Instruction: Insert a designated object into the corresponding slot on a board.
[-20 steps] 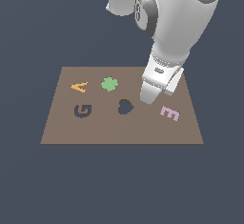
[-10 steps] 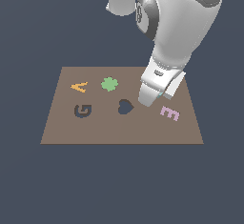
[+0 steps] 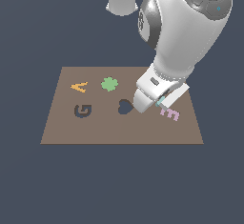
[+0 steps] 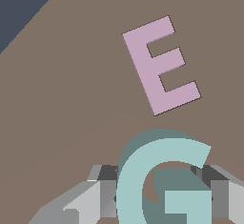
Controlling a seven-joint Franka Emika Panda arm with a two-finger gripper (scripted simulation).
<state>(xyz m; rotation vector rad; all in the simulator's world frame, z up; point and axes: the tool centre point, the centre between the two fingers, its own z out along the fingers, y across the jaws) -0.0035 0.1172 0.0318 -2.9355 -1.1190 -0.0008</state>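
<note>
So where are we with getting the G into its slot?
Done: the teal G sits between the fingers, which look closed on it, and it appears lifted off the board next to the pink E. In hand: carrying it; the gripper hangs near the heart recess. Left: crossing to the G-shaped slot, still empty at the exterior view's left, then aligning and lowering it in.

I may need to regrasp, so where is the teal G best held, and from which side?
Come from straight above and pinch across its outer curved edges, as the tool does now, one finger on each side. The teal G is a flat, thin letter piece, so only its side walls give parallel faces; the pink E lies close by.
</note>
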